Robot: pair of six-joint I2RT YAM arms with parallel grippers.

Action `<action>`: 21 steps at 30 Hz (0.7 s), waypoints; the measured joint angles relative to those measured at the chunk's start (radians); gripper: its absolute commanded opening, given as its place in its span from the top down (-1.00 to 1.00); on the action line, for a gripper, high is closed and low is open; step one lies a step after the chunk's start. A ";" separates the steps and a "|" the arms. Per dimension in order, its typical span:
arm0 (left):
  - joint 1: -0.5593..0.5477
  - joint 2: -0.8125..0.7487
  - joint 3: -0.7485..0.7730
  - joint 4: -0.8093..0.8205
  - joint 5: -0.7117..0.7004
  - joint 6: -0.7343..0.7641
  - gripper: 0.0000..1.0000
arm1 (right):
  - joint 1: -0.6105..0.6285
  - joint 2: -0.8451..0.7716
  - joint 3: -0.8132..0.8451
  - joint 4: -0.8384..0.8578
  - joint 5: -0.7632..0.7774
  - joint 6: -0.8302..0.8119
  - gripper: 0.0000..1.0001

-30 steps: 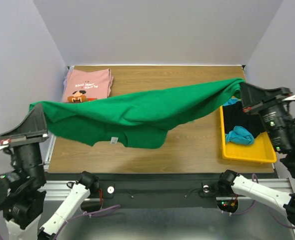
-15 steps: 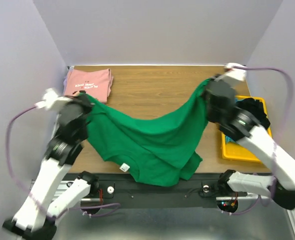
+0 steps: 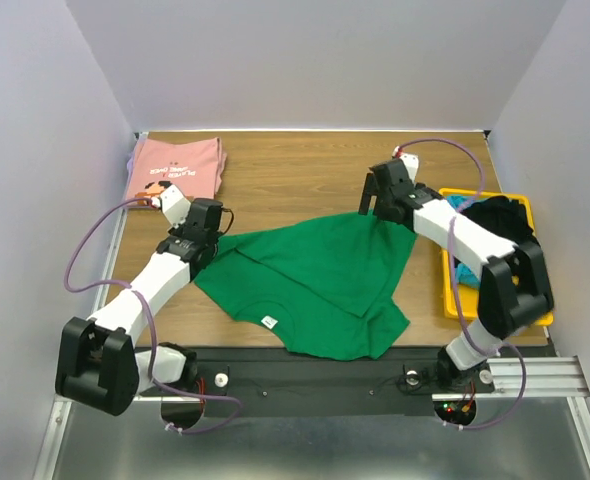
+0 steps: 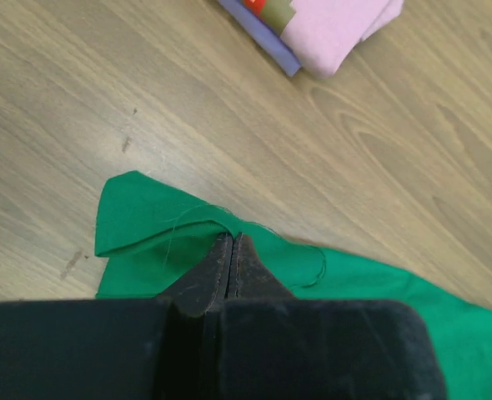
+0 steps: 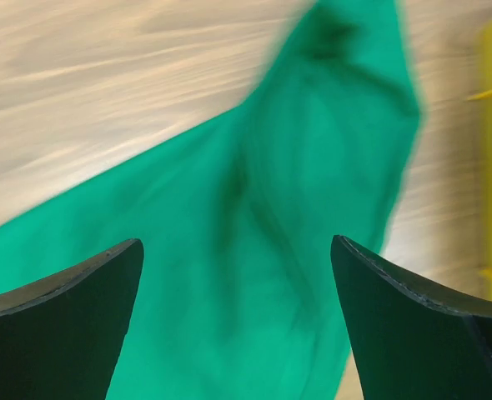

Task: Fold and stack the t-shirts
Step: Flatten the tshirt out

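The green shirt [image 3: 320, 275] lies loosely spread on the counter [image 3: 295, 170], just beside the yellow tray [image 3: 449, 292]. The left claw [image 4: 232, 250] is pinched shut on the corner farthest from the tray, probably to pin it for smoothing. The right claw [image 5: 236, 246] hangs wide open over the tray-side corner, holding nothing. The folded pink shirt [image 3: 173, 170] lies well apart from the tray.

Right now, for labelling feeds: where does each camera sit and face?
Top: above, behind the robot, looking down on the table; both arms show.
Left wrist: on that arm, looking down past the shut left gripper pinching the green shirt.
Right wrist: likewise, down through the open right gripper at the shirt, blurred.
Top and left wrist share the pink shirt.
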 measured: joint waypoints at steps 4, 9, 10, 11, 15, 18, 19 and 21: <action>0.000 -0.045 -0.014 0.022 0.004 -0.003 1.00 | 0.015 -0.206 -0.117 0.039 -0.190 0.004 -1.00; 0.000 -0.129 -0.060 0.034 0.012 -0.007 1.00 | 0.214 -0.481 -0.336 0.031 -0.308 0.065 -0.99; 0.000 -0.146 -0.071 0.036 0.014 -0.008 1.00 | 0.269 -0.481 -0.357 0.024 -0.314 0.085 -1.00; 0.000 -0.157 -0.079 0.039 0.013 -0.008 1.00 | 0.341 -0.462 -0.372 0.014 -0.322 0.103 -1.00; 0.002 -0.171 -0.087 0.042 0.006 -0.008 1.00 | 0.496 -0.311 -0.392 -0.064 -0.290 0.171 -1.00; 0.006 -0.169 -0.087 0.040 -0.005 -0.010 1.00 | 0.548 -0.209 -0.391 -0.140 -0.232 0.211 -0.99; 0.010 -0.167 -0.087 0.039 -0.011 -0.011 1.00 | 0.557 -0.190 -0.391 -0.157 -0.216 0.222 -0.99; 0.022 -0.160 -0.087 0.038 -0.016 -0.012 1.00 | 0.571 -0.158 -0.391 -0.194 -0.183 0.244 -0.98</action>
